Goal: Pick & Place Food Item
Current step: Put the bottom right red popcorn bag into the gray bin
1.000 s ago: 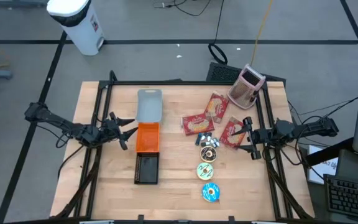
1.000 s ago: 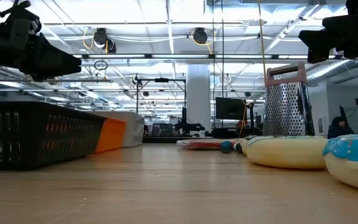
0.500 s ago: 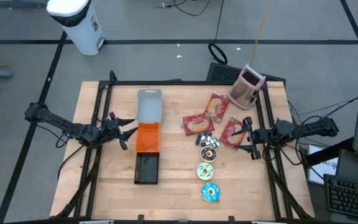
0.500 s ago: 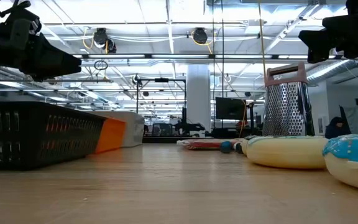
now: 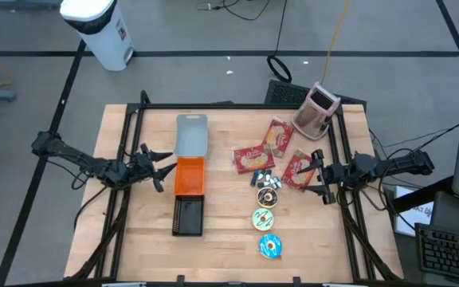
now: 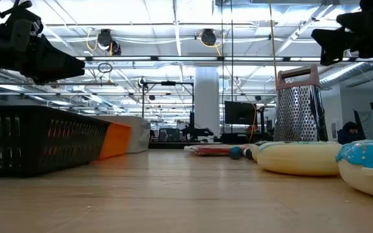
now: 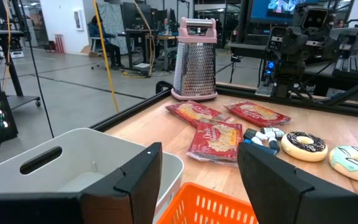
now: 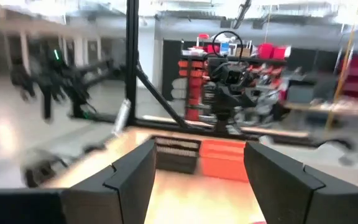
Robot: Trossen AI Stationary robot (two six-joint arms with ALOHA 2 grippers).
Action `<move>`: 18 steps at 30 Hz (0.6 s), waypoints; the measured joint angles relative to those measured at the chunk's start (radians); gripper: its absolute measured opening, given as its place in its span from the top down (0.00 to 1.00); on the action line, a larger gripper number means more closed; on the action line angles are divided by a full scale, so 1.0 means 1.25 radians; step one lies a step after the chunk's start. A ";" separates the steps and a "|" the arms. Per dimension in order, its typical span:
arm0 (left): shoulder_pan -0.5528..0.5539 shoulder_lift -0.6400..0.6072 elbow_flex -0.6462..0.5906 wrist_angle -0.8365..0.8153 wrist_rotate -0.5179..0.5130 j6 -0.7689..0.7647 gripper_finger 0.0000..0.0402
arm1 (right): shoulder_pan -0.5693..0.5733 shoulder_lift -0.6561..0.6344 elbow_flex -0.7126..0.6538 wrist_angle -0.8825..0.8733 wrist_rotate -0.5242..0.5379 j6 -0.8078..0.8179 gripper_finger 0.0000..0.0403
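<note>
Fingers on the left gripper (image 5: pixel 159 169) stand parted with nothing between them, hovering over the left part of the worktop (image 5: pixel 134 231), just left of the orange bin (image 5: pixel 188 175); compared with a second ago this arm has not shifted at all. Beside it runs a row of three containers: the grey bin (image 5: pixel 191 134) at the far end, the orange one in the middle and the black basket (image 5: pixel 187 216) nearest. Right of these lie the food items, none of them touched so far: three red snack packets (image 5: pixel 255 158) toward the far side, a small cluster of blue and white pieces (image 5: pixel 267 180), then a chocolate donut (image 5: pixel 268 197), a mint-green-iced donut (image 5: pixel 263 218) and a blue-iced donut (image 5: pixel 269 247) in a line toward the near edge. A pink-topped grater (image 5: pixel 317 110) stands at the far right corner. At the right, the right gripper (image 5: pixel 319 178) hangs with its fingers parted and empty, close beside the rightmost packet, and it too has held its place. Nothing on the worktop has changed over the last second, so I judge the task has yet to begin: no item is picked, and the right arm looks best placed to reach one.
</note>
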 joint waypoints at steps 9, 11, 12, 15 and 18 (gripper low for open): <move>0.000 0.000 0.000 0.000 0.000 0.000 0.47 | 0.000 0.008 0.000 0.091 0.021 0.423 0.42; 0.000 0.000 0.000 0.000 0.000 0.000 0.47 | -0.001 0.010 0.000 0.087 0.089 0.427 0.42; 0.000 0.000 0.000 0.000 0.000 0.000 0.47 | -0.001 0.010 0.000 0.086 0.113 0.428 0.42; 0.000 0.000 0.000 0.000 0.000 0.000 0.47 | -0.001 0.010 0.000 0.086 0.167 0.430 0.42; 0.000 0.000 0.000 0.000 0.000 0.000 0.47 | -0.001 0.010 0.000 0.086 0.209 0.398 0.42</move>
